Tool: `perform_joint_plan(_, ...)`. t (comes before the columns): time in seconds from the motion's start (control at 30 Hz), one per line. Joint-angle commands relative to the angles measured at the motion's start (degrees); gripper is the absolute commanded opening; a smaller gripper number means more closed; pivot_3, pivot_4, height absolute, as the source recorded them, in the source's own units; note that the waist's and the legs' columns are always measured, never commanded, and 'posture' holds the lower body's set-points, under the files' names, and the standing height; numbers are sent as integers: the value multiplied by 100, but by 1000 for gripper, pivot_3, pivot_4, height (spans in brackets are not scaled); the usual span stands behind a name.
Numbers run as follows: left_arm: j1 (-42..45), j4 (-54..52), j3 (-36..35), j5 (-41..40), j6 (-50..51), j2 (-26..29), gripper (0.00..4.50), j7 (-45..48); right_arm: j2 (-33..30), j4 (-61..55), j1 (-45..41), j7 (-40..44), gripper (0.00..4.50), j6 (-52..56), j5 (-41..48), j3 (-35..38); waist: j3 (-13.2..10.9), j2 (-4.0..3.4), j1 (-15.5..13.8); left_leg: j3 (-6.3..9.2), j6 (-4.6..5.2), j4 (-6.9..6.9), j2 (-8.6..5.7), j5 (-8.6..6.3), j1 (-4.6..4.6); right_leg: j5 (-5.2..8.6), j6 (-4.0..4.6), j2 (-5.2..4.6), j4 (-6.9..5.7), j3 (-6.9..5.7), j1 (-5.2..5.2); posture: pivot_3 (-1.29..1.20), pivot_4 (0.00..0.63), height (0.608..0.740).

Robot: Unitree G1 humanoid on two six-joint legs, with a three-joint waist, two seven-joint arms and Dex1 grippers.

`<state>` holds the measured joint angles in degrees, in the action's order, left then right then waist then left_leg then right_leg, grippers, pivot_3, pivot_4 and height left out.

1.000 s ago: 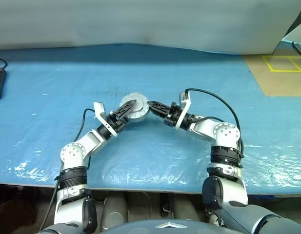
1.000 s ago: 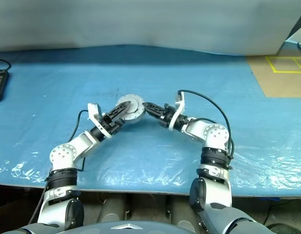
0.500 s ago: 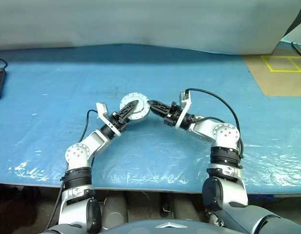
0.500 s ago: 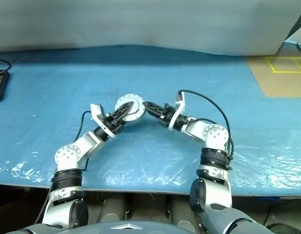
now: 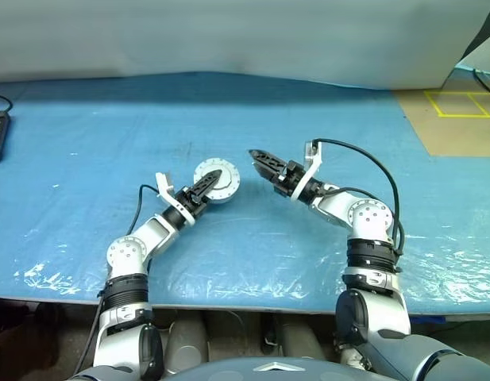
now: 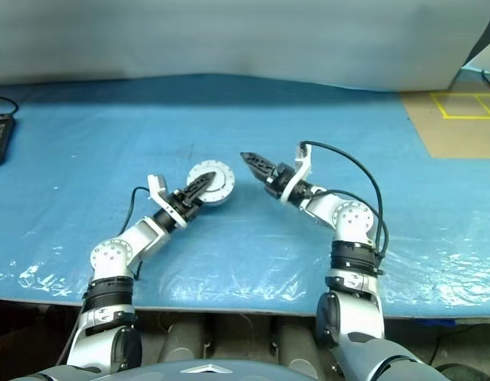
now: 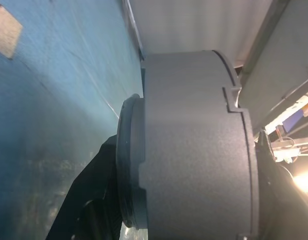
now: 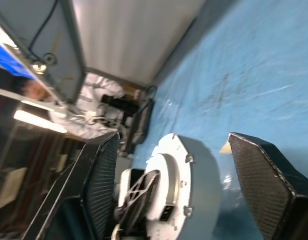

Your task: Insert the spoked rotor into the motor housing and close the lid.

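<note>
Your left gripper (image 5: 210,178) is clamped across the closed motor housing (image 5: 217,182) with its lid (image 8: 169,170) on, low over the blue table (image 5: 86,143), while your right gripper (image 5: 260,161) stands spread just beside it, touching nothing.

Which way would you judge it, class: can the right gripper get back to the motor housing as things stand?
Probably yes: the right gripper stands open beside the motor housing, nothing between them; the left gripper grips the housing's other side.
</note>
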<state>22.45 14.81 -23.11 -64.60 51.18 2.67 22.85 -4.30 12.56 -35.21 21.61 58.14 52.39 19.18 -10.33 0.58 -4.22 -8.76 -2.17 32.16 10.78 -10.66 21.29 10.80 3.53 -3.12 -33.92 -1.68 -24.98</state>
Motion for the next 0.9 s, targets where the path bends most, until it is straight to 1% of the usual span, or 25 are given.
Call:
perform_joint_plan(0.03, 375, 46, -239, 202, -759, -24, 2608, -44, -134, -75, 55, 222, 3472, -652, -453, -242, 0, 0, -4, 1, 0, 1, 0, 0, 0, -1, 0, -1, 0, 0, 1, 0, 150, 740)
perform_joint_plan(0.07, 443, 114, -272, 305, -958, -15, 2608, -60, -170, -76, 88, 310, 3472, -717, -509, -291, 0, 0, -6, 1, 0, 4, 0, 0, 3, -3, -2, -1, 0, 0, 0, 0, 150, 740)
perform_joint_plan(0.17, 1141, 1078, -519, 1301, -2499, 339, 2608, -719, -621, -314, 473, 817, 3472, -1264, -1269, -1005, 0, 1, -25, 7, 1, 7, -2, 0, 6, -5, -5, 0, 3, -4, 4, 0, 150, 740)
perform_joint_plan(0.2, 1367, 1475, -563, 1606, -2961, 506, 2608, -863, -700, -310, 551, 895, 3472, -1419, -1402, -1095, 0, 2, -31, 16, 1, 11, -3, 0, 7, -6, -6, 0, 2, -13, 8, 0, 150, 740)
perform_joint_plan(0.27, 1771, 2189, -704, 1880, -3511, 751, 2608, -1132, -734, -223, 605, 956, 3472, -1724, -1537, -1103, -1, 4, 25, 20, 2, 17, -4, 0, 7, -21, -28, 6, 5, -17, 10, 0, 150, 740)
perform_joint_plan(0.33, 2131, 2860, -796, 2110, -3918, 951, 2608, -1296, -735, -182, 622, 973, 3472, -1834, -1585, -1061, -2, 5, 35, 21, 1, 16, -9, 0, 8, -26, -34, 6, 9, -14, 7, 0, 150, 740)
perform_joint_plan(0.5, 2743, 4138, -1026, 2506, -4744, 1291, 2608, -1662, -650, -193, 642, 939, 3472, -1934, -1624, -1011, 0, 7, -39, 25, 3, 17, -14, 1, 19, -29, -39, 0, 9, -19, 6, 0, 150, 740)
perform_joint_plan(0.63, 3006, 4763, -1007, 2718, -5031, 1388, 2608, -1744, -593, -281, 723, 917, 3472, -1937, -1631, -1034, 0, 8, -36, 25, 3, 28, -12, 0, 15, -28, -33, -4, 0, -18, 11, 0, 150, 740)
perform_joint_plan(0.7, 3052, 4931, -960, 2818, -5026, 1415, 2608, -1752, -587, -294, 729, 922, 3472, -1950, -1641, -1045, 0, 8, -27, 24, 3, 30, -10, 0, 6, -21, -11, -3, -4, -16, 14, 0, 150, 740)
perform_joint_plan(0.77, 3043, 5025, -966, 2861, -4980, 1465, 3214, -1745, -594, -264, 691, 924, 3500, -1955, -1641, -1028, 0, 7, -21, 24, 3, 34, -10, 0, -2, -21, -7, -3, -10, -16, 21, 0, 150, 740)
perform_joint_plan(0.8, 3026, 5065, -968, 2907, -5004, 1499, 3443, -1793, -600, -238, 667, 919, 3500, -1977, -1658, -1020, 0, 7, -18, 24, 3, 35, -10, 0, -6, -20, -7, -3, -13, -15, 23, 0, 150, 740)
perform_joint_plan(0.9, 2954, 5109, -940, 3132, -5273, 1627, 4397, -2036, -615, -198, 624, 926, 3500, -1972, -1659, -1000, -1, 8, -4, 24, 3, 42, -3, 0, -9, -20, -6, -5, -15, -13, 29, 0, 150, 740)
